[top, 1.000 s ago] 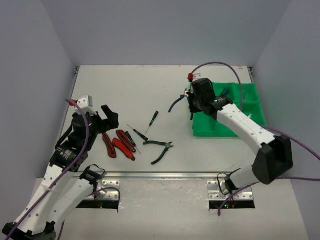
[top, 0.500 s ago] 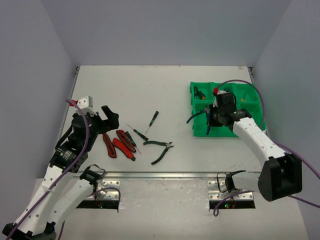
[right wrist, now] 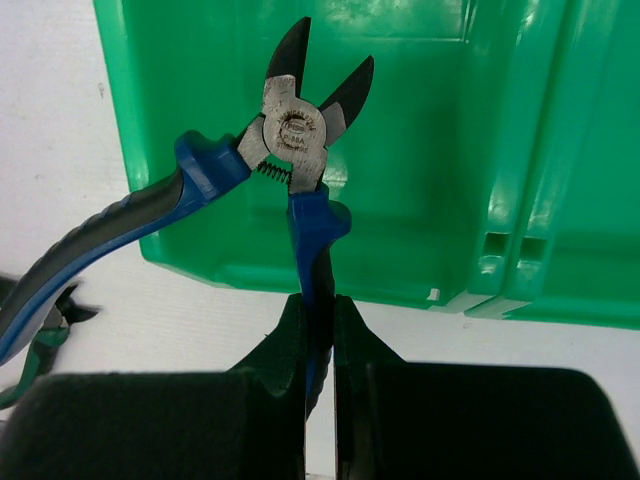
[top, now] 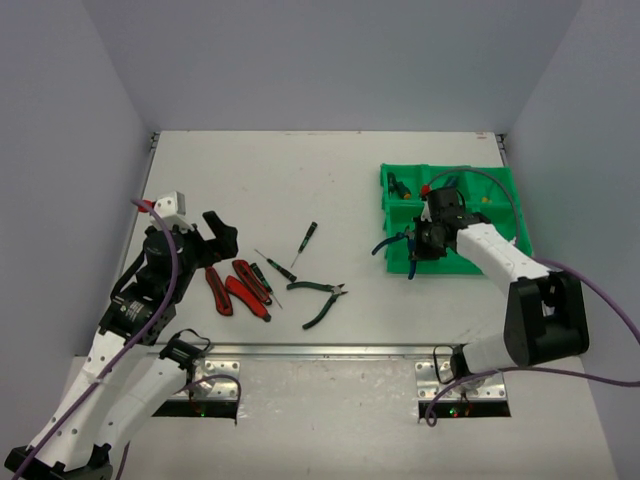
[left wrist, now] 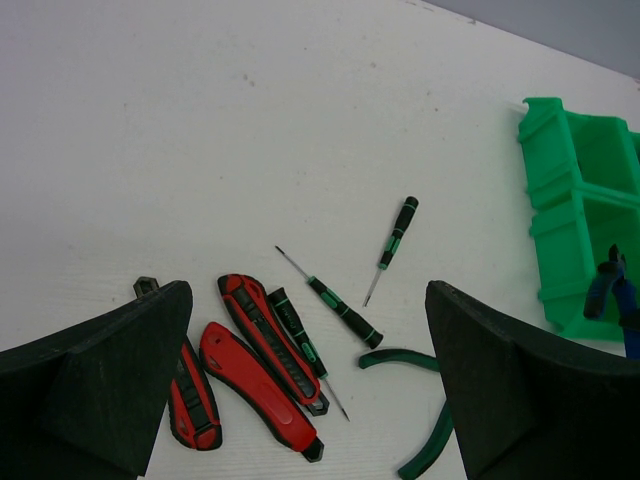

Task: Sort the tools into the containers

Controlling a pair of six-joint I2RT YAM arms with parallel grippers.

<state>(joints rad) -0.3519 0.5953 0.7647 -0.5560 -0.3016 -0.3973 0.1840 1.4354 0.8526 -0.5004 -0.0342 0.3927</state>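
Right now I keep the right gripper (right wrist: 318, 335) pinched on one handle of the blue-handled cutters (right wrist: 295, 130), their head pointing to 12 o'clock over the green tray's (right wrist: 430, 180) near-left compartment, presumably for a clean drop, while the left gripper (left wrist: 305, 300) hangs wide open above the red-handled tools (left wrist: 260, 385) at the table's 8 o'clock.

A pale table (top: 300, 170) carries a green tray (top: 440, 265) at its right side. Toward the left lie three red-handled cutters (top: 246, 298), thin screwdrivers (top: 305, 238) beside them, and green-handled pliers (top: 320, 295).
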